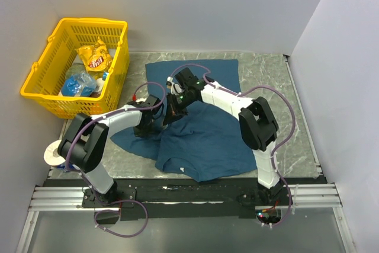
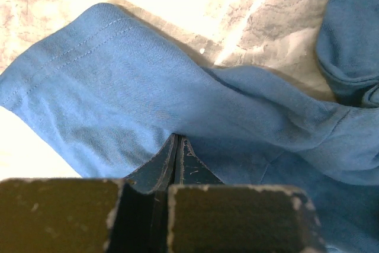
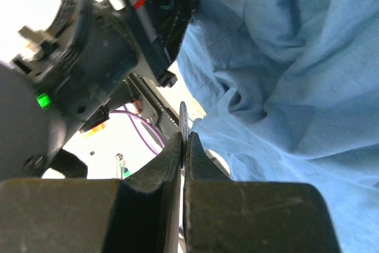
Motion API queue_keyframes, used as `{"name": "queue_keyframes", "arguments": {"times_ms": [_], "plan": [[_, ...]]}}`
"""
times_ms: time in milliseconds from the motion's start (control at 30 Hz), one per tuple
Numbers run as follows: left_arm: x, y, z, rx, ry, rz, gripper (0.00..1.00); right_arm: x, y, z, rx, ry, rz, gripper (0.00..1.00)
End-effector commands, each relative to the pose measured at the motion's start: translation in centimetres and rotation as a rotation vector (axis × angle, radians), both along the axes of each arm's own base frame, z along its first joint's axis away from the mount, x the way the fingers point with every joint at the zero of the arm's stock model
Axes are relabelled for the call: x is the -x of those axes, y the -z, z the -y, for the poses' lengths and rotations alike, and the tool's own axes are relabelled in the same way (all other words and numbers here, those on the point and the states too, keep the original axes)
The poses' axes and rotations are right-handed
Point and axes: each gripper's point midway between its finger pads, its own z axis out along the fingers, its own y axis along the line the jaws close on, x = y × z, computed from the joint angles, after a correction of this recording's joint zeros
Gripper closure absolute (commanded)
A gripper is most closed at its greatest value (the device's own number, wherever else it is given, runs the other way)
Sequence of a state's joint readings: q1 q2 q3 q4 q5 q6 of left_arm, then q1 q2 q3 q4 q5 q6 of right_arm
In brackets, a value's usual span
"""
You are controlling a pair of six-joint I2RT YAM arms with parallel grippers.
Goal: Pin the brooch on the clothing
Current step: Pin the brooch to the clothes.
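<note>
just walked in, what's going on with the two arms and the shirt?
Both arms meet over the left side of the teal T-shirt spread on the table. The left gripper is shut on a pinched fold of the shirt. The right gripper is shut on the brooch, seen edge-on as a thin silver sliver between its fingertips, right beside the fabric. Whether it touches the cloth can't be told. It does not look pinned on yet.

Robot test cell, probably a laboratory. Plain white walls (image 1: 177, 4) enclose a marble-patterned surface (image 1: 296, 122) on three sides. A cabled left arm (image 1: 118, 117) and right arm (image 1: 222, 98) are bolted to an aluminium rail (image 1: 189, 197) at its near edge. A yellow basket (image 1: 41, 84) of packaged goods stands far left.
</note>
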State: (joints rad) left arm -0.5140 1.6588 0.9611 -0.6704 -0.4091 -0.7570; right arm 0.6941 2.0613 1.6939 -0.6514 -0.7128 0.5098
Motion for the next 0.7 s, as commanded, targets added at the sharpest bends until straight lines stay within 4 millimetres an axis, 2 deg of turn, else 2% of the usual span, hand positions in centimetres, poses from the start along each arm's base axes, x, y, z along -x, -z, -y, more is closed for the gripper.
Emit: {"name": "queue_keyframes", "arguments": {"times_ms": [0, 200, 367, 467, 667], "plan": [[0.5, -0.5, -0.9, -0.034, -0.018, 0.003, 0.99, -0.4, 0.4, -0.6, 0.009, 0.02, -0.01, 1.0], [0.4, -0.5, -1.1, -0.042, -0.013, 0.01, 0.99, -0.1, 2.5, -0.4, 0.034, 0.022, -0.045, 1.0], [0.5, -0.2, -1.1, -0.041, -0.01, 0.003, 0.99, 0.1, 2.9, -0.7, 0.017, 0.023, -0.064, 1.0], [0.5, -0.3, -1.1, -0.041, -0.01, 0.007, 0.99, 0.1, 3.8, -0.2, 0.043, 0.033, -0.072, 1.0], [0.5, -0.3, -1.2, -0.047, -0.01, 0.003, 0.99, -0.2, 3.6, 0.4, 0.031, 0.051, -0.062, 1.0]]}}
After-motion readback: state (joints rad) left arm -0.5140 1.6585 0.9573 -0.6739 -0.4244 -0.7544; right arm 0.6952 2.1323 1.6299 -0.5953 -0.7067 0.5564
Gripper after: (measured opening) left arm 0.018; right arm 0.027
